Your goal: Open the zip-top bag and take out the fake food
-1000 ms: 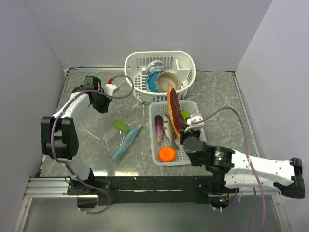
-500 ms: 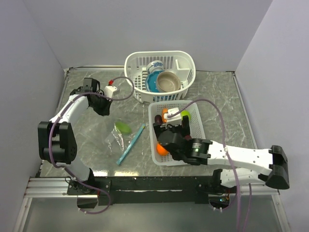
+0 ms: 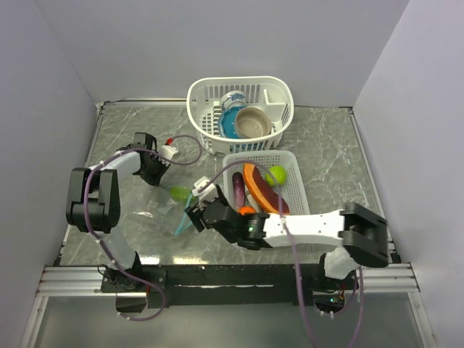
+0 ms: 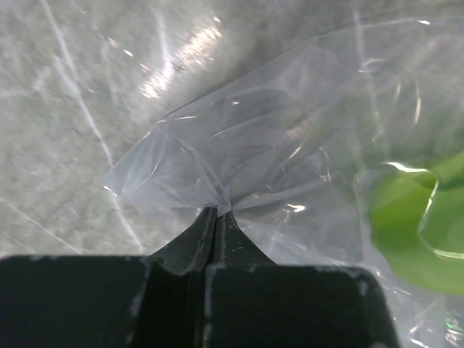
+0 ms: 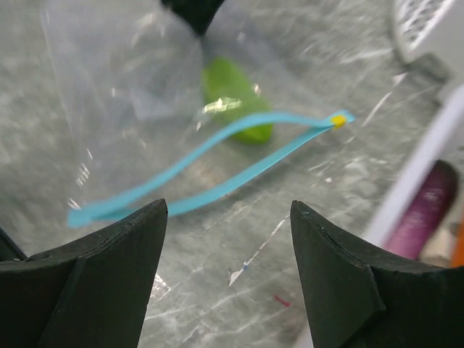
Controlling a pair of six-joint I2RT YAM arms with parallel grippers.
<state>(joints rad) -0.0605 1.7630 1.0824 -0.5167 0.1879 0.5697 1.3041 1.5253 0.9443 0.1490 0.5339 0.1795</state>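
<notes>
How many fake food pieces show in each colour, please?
Green: 2, the green piece in the zip-top bag and the green ball in the tray
Purple: 1, the aubergine
Reddish-orange: 1, the long piece
Orange: 1, the orange ball, partly hidden
Grey-white: 1, the fish, partly hidden
Total: 6

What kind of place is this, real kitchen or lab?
Probably a lab robot cell staged as a kitchen, not a real one: bare plain walls box in a marble-look table, and the food is plastic toy food in a white tray beside a dish basket.
</notes>
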